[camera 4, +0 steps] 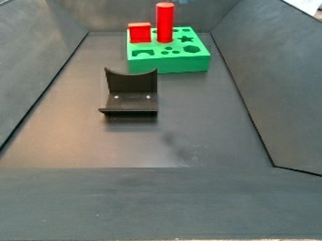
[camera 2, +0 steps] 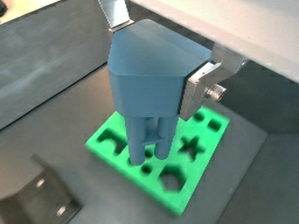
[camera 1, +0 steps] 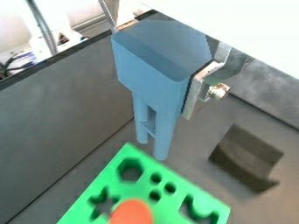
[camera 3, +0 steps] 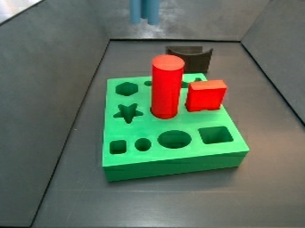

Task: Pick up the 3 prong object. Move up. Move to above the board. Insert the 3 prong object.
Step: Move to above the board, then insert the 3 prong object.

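Jaws clamped on blocky head of 3 prong object [camera 2: 149,74]; silver finger [camera 2: 201,87] flat against its side. Gripper [camera 1: 163,61] high above floor, prongs hanging down, only prong tips visible at top edge in a side view [camera 3: 146,9]. Board [camera 3: 167,142] below, carrying red cylinder [camera 3: 166,85] and red block [camera 3: 206,94]. Black curved block [camera 4: 128,92] apart on floor. Step judged: transfer to above board, near done. Next: line prongs over three small round holes [camera 1: 163,186], then descend straight.

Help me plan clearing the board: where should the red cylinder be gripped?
Probably grip the cylinder by its upper part, coming straight down: it stands upright in the board, its top clear above the red cube beside it. The gripper, above the board, is shut on the 3 prong object now.
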